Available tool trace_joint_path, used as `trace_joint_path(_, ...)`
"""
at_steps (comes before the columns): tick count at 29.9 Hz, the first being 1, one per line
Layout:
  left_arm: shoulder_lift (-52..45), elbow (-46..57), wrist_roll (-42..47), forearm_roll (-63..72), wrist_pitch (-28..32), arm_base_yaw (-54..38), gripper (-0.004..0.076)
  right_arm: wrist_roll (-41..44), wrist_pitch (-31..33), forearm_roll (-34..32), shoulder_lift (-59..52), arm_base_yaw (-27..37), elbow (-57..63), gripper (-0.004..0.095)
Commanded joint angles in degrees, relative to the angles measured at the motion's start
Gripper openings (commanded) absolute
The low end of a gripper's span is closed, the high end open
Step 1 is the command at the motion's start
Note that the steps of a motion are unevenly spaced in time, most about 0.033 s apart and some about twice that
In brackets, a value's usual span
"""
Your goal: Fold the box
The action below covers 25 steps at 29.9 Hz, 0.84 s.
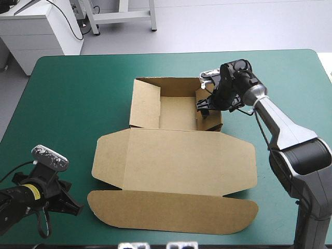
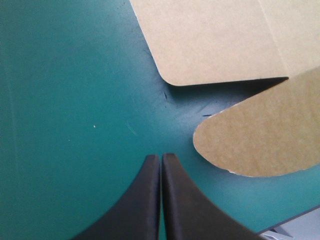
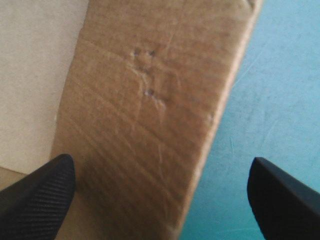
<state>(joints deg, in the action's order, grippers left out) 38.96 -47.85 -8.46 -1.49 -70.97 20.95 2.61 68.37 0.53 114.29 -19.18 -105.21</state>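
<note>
The brown box (image 1: 176, 161) lies mid-table, with its tray part at the back and its wide lid and rounded front flap flat toward the near edge. The tray's back and left walls stand raised. My right gripper (image 1: 206, 105) is at the tray's right wall, open; in the right wrist view the gripper (image 3: 160, 160) straddles that wall (image 3: 150, 100), one finger inside the tray and one outside. My left gripper (image 1: 71, 206) rests shut near the front left corner, clear of the box. From its wrist, the gripper (image 2: 161, 158) points at two rounded flap corners (image 2: 250, 135).
Bare teal-green cover (image 1: 72, 114) stretches left of the box and behind it. The table's front edge (image 2: 295, 225) runs close beside my left gripper. The right arm (image 1: 285, 135) reaches in over the table's right side.
</note>
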Motion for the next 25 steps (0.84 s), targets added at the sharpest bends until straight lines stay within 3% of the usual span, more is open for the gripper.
trace_joint_path(1,-2.35,0.66,0.77,-0.05,2.09,0.32,-0.0008,-0.18,-1.35,0.41,-1.51,0.15,-1.37,0.0826)
trace_joint_path(5,-4.1,2.7,1.72,-0.05,4.27,0.32,-0.0008,-0.18,-1.97,0.41,-1.05,0.15,-1.37,0.0626)
trace_joint_path(11,-4.26,3.41,2.98,0.05,5.09,0.32,-0.0008,-0.89,-2.45,0.06,-1.05,0.15,-1.75,0.0025)
trace_joint_path(12,-4.26,3.41,2.98,0.05,5.09,0.32,-0.0008,-1.29,-2.57,-0.07,-1.05,0.15,-1.75,-0.0018)
trace_joint_path(21,-4.26,3.41,2.98,-0.18,7.54,0.32,-0.0008,-2.61,-1.06,-10.01,-2.06,1.11,-3.42,-0.002)
trace_joint_path(25,-4.26,3.41,2.98,-0.18,9.03,0.32,-0.0008,-3.59,-0.64,-10.42,-2.7,5.66,-8.17,-0.002)
